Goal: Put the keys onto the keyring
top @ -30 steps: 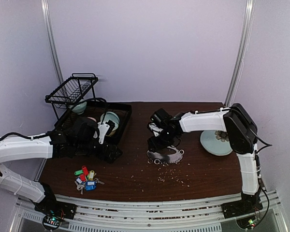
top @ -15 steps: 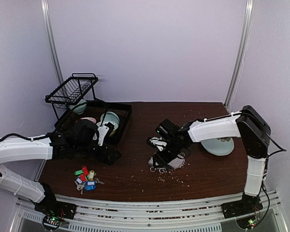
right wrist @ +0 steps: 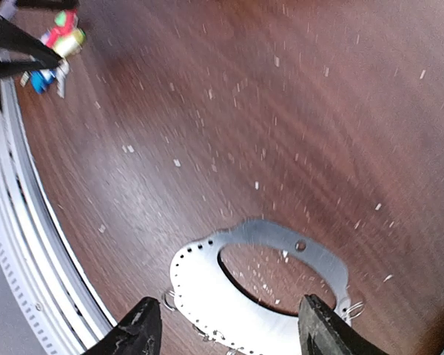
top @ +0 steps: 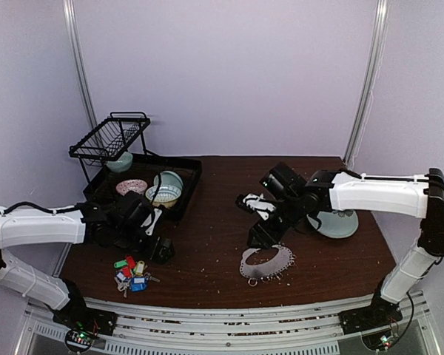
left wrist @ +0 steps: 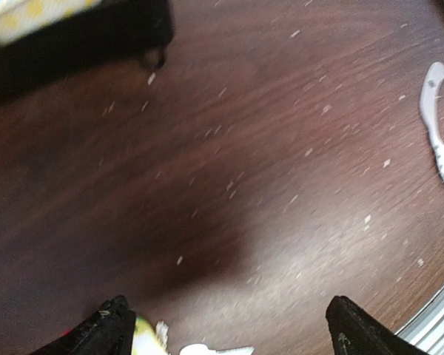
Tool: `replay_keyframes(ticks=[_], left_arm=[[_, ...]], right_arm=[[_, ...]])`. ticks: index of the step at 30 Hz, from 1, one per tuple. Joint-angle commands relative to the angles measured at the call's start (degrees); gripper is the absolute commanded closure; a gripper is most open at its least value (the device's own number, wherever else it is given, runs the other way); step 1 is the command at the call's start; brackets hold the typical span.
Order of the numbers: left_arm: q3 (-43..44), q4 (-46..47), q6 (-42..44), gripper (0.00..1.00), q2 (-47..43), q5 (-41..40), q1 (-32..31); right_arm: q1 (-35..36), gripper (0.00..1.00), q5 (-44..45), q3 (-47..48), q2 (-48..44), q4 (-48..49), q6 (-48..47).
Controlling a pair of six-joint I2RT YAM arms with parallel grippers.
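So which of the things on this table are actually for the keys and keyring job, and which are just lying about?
For the job:
- keys, coloured tags, near the table's front left
- keyring, flat on the table

Just lying about:
- pale green plate
- black wire rack
- black tray holding bowls
- pale crumbs scattered on the wood

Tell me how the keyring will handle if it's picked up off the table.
The keyring looks like thin sheet metal, so it is probably stiff and light. It lies flat on the table, so a push would likely slide it and its edge may be hard to grip. The small wire rings on its rim would probably dangle.
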Motion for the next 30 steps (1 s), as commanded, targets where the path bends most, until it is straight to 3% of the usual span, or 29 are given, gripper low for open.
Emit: replay_keyframes(ticks=[1,7,12,17,30], left_arm=[[2.27,-12.62,-8.70,0.07,-3.10,-2.28,1.42],[-3.99,-10.45,-11.13,0.13,-9.27,3.57,15.13],[-6.08,-8.94,-14.20,0.15,-9.26,-1.29,16.97],[-10.06,-5.40,-15.68,0.39,-7.96,-0.29,19.53],[-14.86,1.84,-16.71,0.40,-8.98,1.57,19.52]], right_arm=[[-0.71,0.35,0.77,-1.49,-2.79,4.78,-1.25],[-3.00,0.35,-0.40,-5.82,-3.75,7.63,-1.89],[-3.53,0.35,-1.45,-5.65,-2.90,8.05,-1.13],[-3.61,0.35,-0.66,-5.00,-2.63,6.71,-1.05],[-3.61,0.35,0.58,-4.45,-2.24,5.71,-1.48]])
